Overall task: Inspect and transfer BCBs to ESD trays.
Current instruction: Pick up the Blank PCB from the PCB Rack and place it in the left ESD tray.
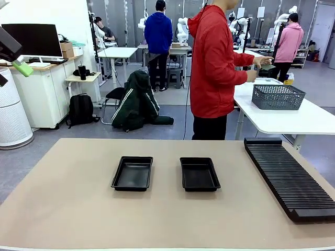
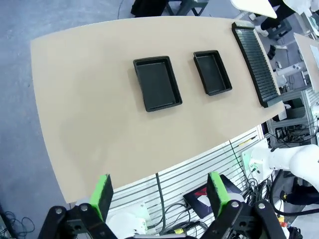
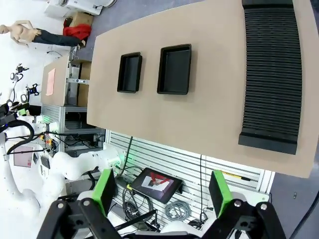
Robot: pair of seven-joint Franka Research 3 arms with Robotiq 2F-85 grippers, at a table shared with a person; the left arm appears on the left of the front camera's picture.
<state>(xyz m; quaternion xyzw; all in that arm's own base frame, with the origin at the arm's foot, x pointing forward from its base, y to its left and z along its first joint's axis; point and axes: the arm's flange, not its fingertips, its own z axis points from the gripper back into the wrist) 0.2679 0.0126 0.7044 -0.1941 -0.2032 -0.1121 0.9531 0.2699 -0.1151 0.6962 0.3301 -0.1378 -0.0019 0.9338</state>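
rack (image 1: 289,178): long, black, ribbed; lies along the right edge of the surface (image 1: 78,209)
inner tray (image 1: 199,173): flat on the surface, left of the rack with a clear gap; inside bare
outer tray (image 1: 132,173): same row, farther left of the rack; near the inner tray, not touching; inside bare
left tool (image 2: 159,186): pads wide apart, gripping nothing; high up, well left of the rack
right tool (image 3: 162,181): pads wide apart, gripping nothing; high off the surface's near edge, rack ahead
person (image 1: 213,68): red top, standing past the rack's far end
basket (image 1: 278,97): grey mesh, on a white table beyond the rack
board (image 1: 268,66): thin greenish piece in the person's hands (image 1: 258,64), above the basket; too small to confirm
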